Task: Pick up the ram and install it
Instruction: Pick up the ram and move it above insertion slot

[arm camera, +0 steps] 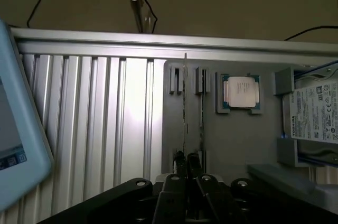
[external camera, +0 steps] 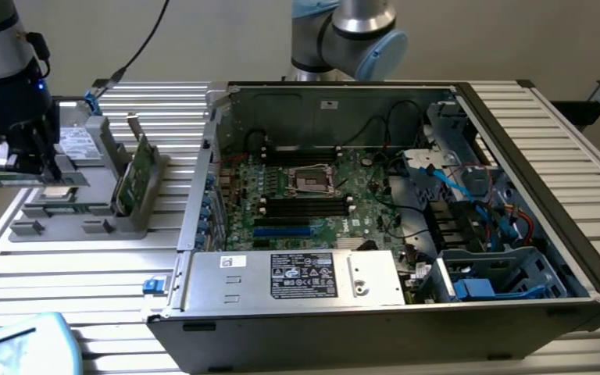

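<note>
The ram (external camera: 6, 179) is a thin green stick held level at the exterior view's far left, with my gripper (external camera: 31, 166) shut on its middle. It hangs just above the grey parts holder (external camera: 91, 223). In the wrist view the ram (arm camera: 185, 102) shows edge-on as a thin line running away from my gripper (arm camera: 186, 161), over the holder (arm camera: 237, 145). The open computer case (external camera: 550, 258) lies to the exterior view's right. Its motherboard (external camera: 368, 191) has black memory slots (external camera: 305, 207) near the CPU socket (external camera: 308, 180).
A green card with a metal bracket (external camera: 137, 173) stands upright in the holder. A silver CPU chip (arm camera: 240, 92) and a labelled drive (arm camera: 317, 113) also rest in the holder. A tablet (arm camera: 16, 129) lies on the slatted table (arm camera: 105, 129). The power supply (external camera: 300, 277) fills the case's near side.
</note>
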Available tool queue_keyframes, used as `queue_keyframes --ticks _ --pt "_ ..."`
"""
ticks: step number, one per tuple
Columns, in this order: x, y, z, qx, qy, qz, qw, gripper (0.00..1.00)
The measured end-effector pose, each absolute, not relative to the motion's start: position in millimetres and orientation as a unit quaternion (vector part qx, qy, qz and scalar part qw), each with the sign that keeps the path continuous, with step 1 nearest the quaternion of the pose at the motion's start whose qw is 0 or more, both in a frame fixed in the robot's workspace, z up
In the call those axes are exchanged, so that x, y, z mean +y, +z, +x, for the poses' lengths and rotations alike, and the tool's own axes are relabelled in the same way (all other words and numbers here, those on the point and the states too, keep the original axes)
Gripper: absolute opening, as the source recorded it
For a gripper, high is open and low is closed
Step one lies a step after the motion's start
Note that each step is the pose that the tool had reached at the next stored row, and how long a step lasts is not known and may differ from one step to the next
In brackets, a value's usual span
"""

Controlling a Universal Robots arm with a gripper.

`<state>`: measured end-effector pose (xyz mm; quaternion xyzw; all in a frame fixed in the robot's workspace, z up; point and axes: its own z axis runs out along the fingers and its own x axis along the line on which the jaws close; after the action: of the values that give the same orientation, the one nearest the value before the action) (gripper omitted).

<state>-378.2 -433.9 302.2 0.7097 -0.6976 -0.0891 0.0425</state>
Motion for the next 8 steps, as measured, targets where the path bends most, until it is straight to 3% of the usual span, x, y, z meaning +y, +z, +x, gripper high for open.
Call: queue_keyframes --ticks 8 --pt "-434 323 -358 -0.697 -0.099 0.709 0.043 0.13"
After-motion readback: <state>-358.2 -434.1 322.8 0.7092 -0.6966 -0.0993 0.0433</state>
